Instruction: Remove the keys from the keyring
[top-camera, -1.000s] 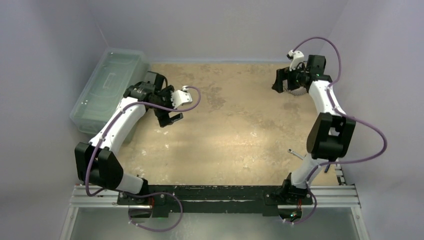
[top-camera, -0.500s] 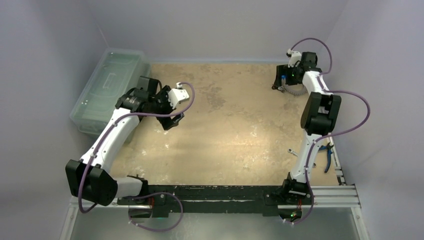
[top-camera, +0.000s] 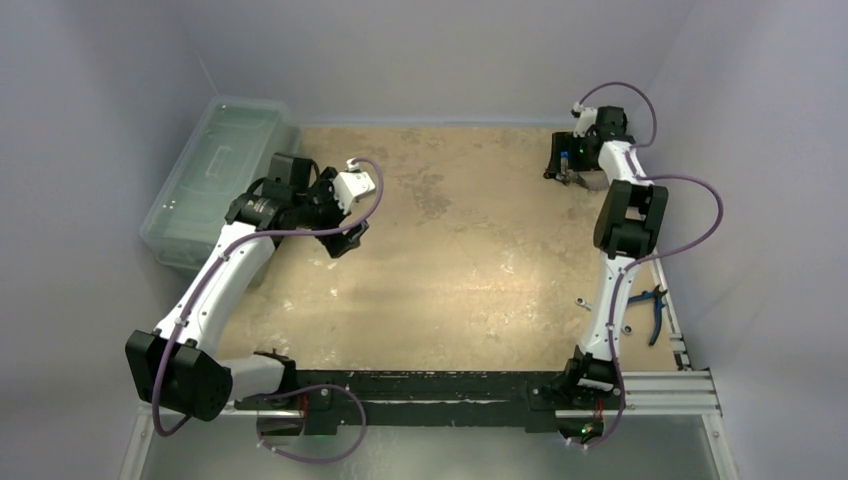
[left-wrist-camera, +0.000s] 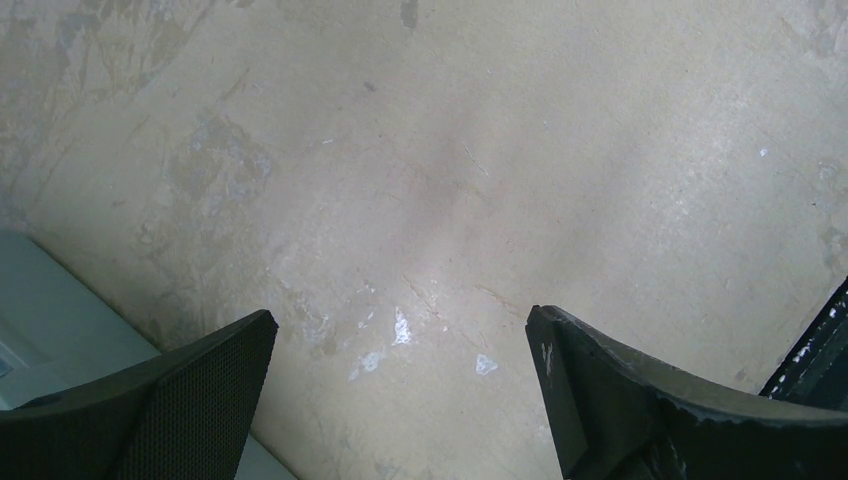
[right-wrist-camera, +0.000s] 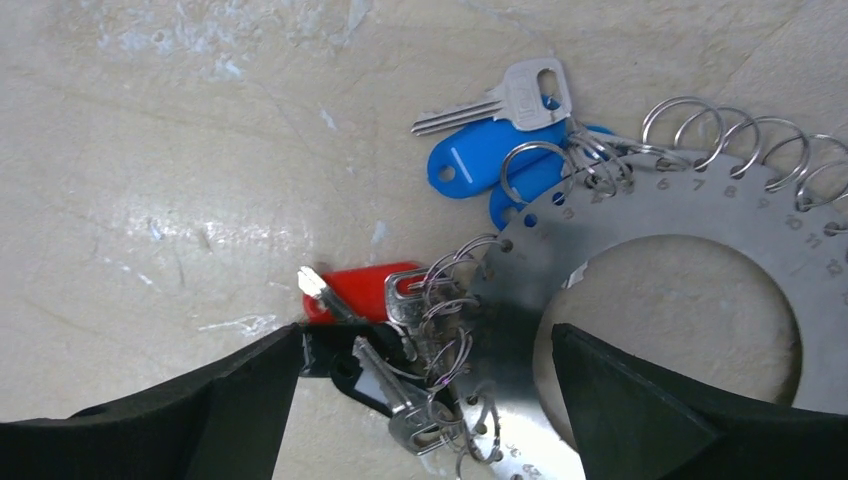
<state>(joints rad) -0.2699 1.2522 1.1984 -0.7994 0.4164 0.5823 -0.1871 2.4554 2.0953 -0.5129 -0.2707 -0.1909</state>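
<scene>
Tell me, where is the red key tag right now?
In the right wrist view, the red key tag lies at the left edge of the keyring, just below the blue tags.

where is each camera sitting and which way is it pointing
Top external: fixed above and behind the arms, looking down on the table; shows both whole arms, left gripper and right gripper.
Left wrist: on the left arm's wrist, looking down at bare tabletop; the open left gripper frames the bottom edge.
Right wrist: on the right arm's wrist, looking down at the keyring and keys; the open right gripper frames the bottom edge.
Shared: the clear bin shows in both the top and left wrist views.
</scene>
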